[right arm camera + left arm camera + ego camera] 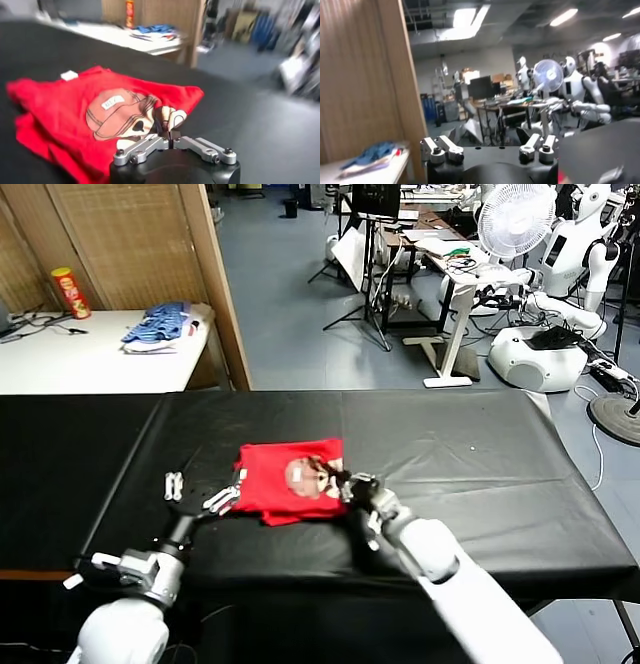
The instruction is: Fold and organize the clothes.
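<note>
Right gripper — fingers nearly closed, pinching the right edge of the red T-shirt, which lies folded, graphic up, on the black table. Left gripper — fully open, empty, raised high above the table, left of the shirt.

I can read no words or numbers anywhere. The graphic on the T-shirt carries a small pale patch with marks on it, but they are too blurred to make out, and the white tag at its neck looks blank. The red can on the far white worktop has a label I cannot read either.
</note>
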Controlling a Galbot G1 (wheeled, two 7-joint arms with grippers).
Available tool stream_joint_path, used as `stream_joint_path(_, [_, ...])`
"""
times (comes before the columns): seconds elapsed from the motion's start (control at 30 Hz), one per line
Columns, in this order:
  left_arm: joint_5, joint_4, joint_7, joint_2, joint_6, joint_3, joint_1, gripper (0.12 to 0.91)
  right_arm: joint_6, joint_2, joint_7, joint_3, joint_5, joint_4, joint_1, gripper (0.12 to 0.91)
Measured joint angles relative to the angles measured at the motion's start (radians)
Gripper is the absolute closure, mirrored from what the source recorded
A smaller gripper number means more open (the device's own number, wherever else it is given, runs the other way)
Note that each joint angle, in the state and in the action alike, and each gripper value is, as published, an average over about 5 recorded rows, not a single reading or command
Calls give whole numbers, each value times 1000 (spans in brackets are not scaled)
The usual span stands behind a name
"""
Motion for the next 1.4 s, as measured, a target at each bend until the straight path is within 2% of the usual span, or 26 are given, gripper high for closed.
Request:
stream_joint_path(0.13, [-22,28,-10,4,-15,-4,4,232,135,-72,10,35,-24,43,-46,551])
stream_joint_path(0.23, [-37,47,-15,4,-30,-6,10,232,215,-104,24,67,-29,82,-100,387])
stream_joint_path(0.3, [-53,56,-30,4,-19,-8,16,232,244,-114,45,94,-24,115,-146,305])
stream_joint_path(0.37, [-79,60,-59,4,6,-11,25,232,252,-117,76,126,-10,154,-198,248])
stream_joint_path(0.47, [-130,52,-102,11,48,-19,43,232,238,-110,135,179,31,223,-284,230])
stream_joint_path(0.6, [-177,26,-134,27,79,-35,84,232,183,-85,226,251,114,320,-414,227])
stream_joint_path(0.73, [-191,-5,-146,34,98,-42,144,232,117,-53,304,314,174,419,-558,227])
stream_joint_path(0.93, [-243,-59,-167,33,158,-58,250,232,43,-8,403,376,179,542,-748,227])
stream_joint_path(1.13, [-292,-123,-202,31,232,-76,323,232,-25,22,461,403,222,617,-875,227])
stream_joint_path(1.23, [-306,-147,-211,30,257,-82,334,232,-32,26,466,406,229,632,-905,227])
stream_joint_path(1.4, [-307,-164,-209,27,269,-83,343,232,-32,29,466,409,230,643,-926,227])
